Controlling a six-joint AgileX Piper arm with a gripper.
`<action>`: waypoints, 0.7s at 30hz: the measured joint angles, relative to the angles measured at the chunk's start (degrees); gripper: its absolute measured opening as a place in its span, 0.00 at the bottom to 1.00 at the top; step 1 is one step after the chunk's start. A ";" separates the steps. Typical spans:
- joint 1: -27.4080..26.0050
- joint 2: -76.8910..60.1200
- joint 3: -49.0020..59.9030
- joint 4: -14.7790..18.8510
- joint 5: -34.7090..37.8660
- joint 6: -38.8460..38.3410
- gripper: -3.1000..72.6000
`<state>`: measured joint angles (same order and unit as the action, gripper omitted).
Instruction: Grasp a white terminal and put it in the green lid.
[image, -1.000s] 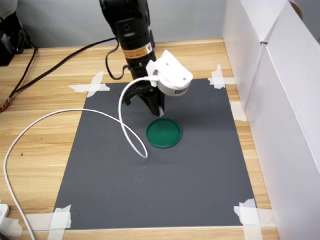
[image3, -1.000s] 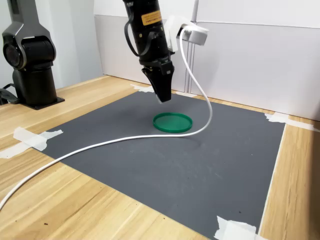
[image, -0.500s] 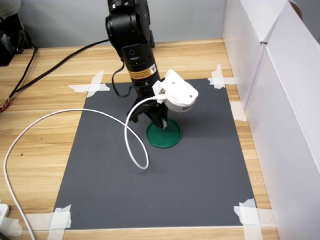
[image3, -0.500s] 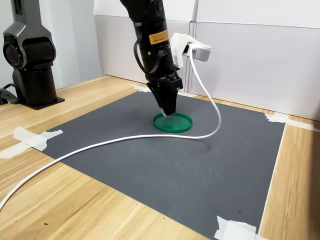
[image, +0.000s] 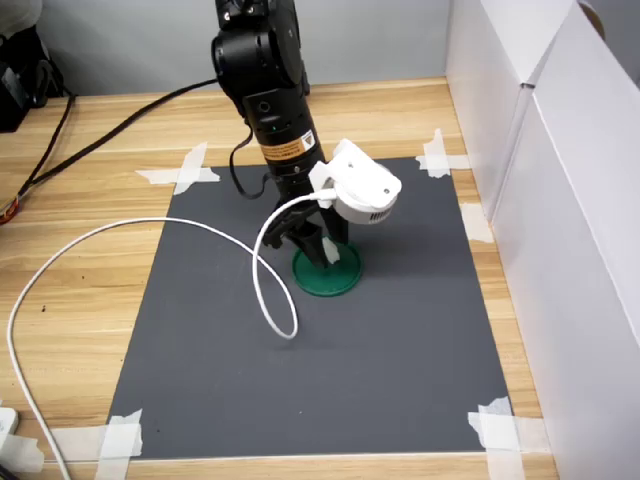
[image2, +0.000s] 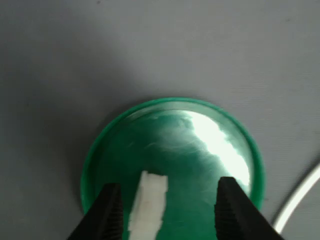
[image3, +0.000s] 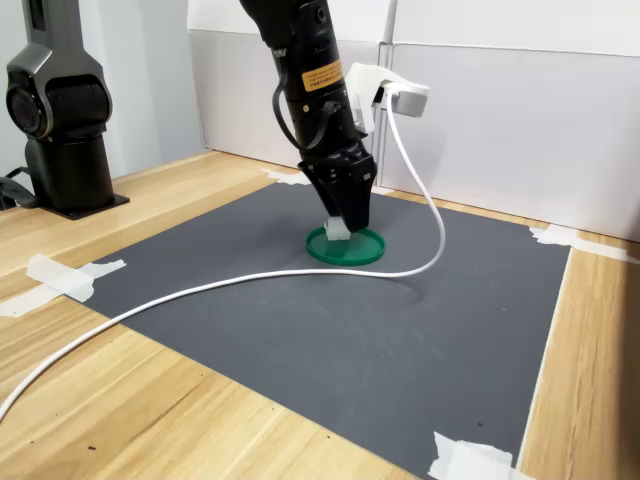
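End effector (image2: 165, 212) spread over green lid (image2: 100, 160), white terminal (image2: 148, 207) between fingers, inside lid. White cable (image: 262, 290) looped just beside lid; mat (image: 380, 380) beyond open.

The gripper (image2: 165, 212) hangs low over the green lid (image2: 215, 150), jaws spread, the white terminal (image2: 148, 206) between them. A white cable (image: 262, 285) loops on the grey mat (image: 380, 370) just beside the lid. The mat's near corners lie open. White boxes (image: 560, 200) wall one desk (image: 90, 310) edge.
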<state>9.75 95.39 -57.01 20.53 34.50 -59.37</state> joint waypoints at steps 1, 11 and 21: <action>0.00 -0.77 0.00 0.28 -0.64 0.57 0.67; 0.00 -15.46 0.22 5.35 -13.47 3.28 0.23; 0.00 -33.08 10.77 12.45 -25.10 3.53 0.02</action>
<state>9.75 62.31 -46.24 32.99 9.40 -55.84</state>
